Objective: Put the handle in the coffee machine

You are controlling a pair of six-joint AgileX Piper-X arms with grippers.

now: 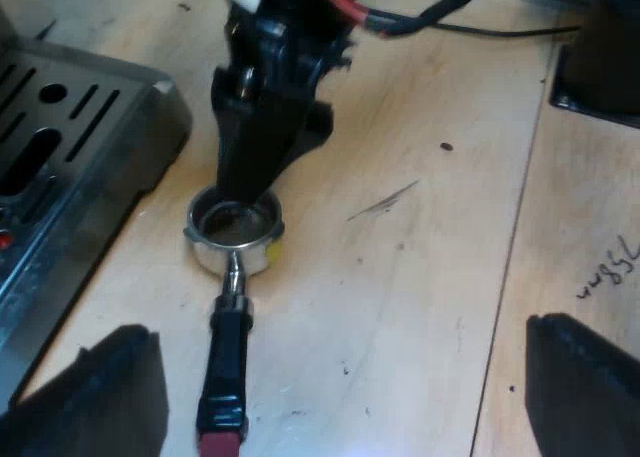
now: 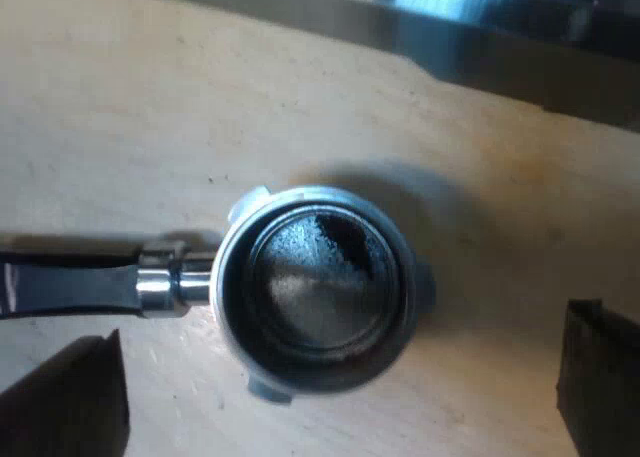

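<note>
Wooden bench [image 1: 420, 277], pale and scuffed, carried everything. Upon it the steel espresso machine [image 1: 70, 147] stood just beside the holder [image 1: 235, 232], which lay flat on the boards, not yet locked in. Its red-tipped handle [image 1: 228, 367] pointed toward my left pincer [image 1: 338, 327], released and wide. My right pincer [image 2: 342, 327] hung directly over the basket, fingers spread, probably lining up a grasp.
</note>
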